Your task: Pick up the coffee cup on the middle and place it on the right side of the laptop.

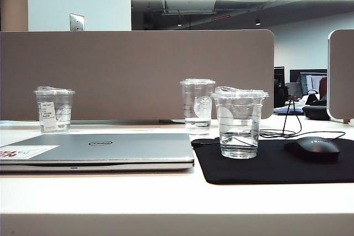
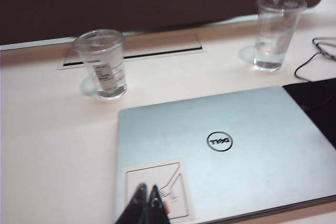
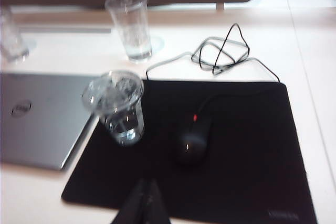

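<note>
Left claw [image 2: 146,195] clenched, tips pressed together, holding nothing, hanging above the sticker corner of the closed Dell laptop [image 2: 226,150]. Beyond this claw, past the laptop's far edge, the labelled short cup [image 2: 101,64] stands on the bench [image 2: 47,145]; the taller logo cup [image 2: 275,30] stands farther off to the other side.

Right claw [image 3: 144,195] also looks clenched and empty, tips together, above the near edge of the black mouse pad [image 3: 247,150]. Coffee cup [image 3: 118,106] stands upright, lid on, just ahead of this claw on the pad's corner beside the laptop's right edge, some water inside. Black mouse [image 3: 193,142] sits on the pad next to the cup, its cable [image 3: 220,51] looped on the bench beyond.

In the exterior view neither claw shows.
</note>
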